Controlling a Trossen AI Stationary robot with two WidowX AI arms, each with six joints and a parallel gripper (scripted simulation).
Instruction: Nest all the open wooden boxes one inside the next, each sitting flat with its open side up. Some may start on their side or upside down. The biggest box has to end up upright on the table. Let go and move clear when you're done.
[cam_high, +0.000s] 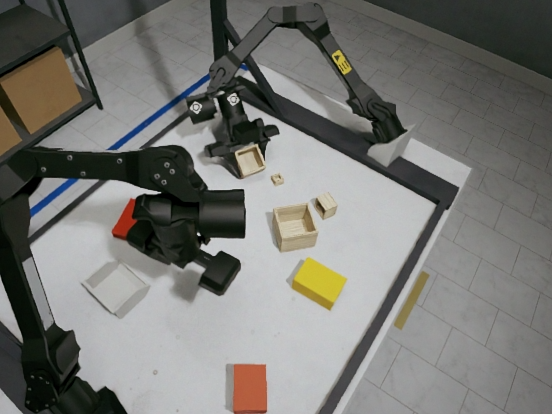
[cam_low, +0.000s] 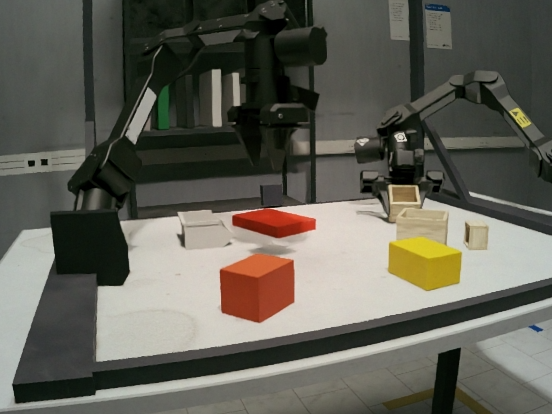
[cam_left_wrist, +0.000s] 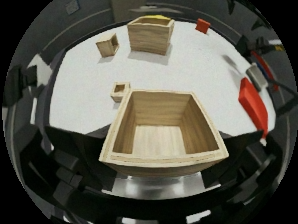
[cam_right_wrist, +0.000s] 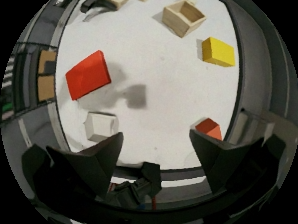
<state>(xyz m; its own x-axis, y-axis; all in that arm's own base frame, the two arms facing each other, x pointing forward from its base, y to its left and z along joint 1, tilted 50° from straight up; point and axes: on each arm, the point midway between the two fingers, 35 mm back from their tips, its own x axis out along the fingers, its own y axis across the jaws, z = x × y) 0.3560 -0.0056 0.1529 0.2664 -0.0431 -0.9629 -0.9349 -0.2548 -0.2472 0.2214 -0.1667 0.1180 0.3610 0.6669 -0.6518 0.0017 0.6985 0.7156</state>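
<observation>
My left gripper (cam_high: 239, 159) is closed on two opposite outer sides of a medium open wooden box (cam_high: 250, 161), open side up, held at the back of the table; the box fills the left wrist view (cam_left_wrist: 162, 137). The biggest wooden box (cam_high: 295, 226) sits upright mid-table. A small wooden box (cam_high: 326, 205) lies on its side just beside it. A tiny wooden box (cam_high: 277, 178) sits open side up between the held box and the biggest one. My right gripper (cam_low: 266, 150) is open and empty, high above the table near the red block (cam_low: 274, 222).
A yellow block (cam_high: 319, 282) lies in front of the biggest box. An orange block (cam_high: 249, 388) is near the front edge. A white open tray (cam_high: 116, 288) sits near the right arm's side. A dark frame borders the table.
</observation>
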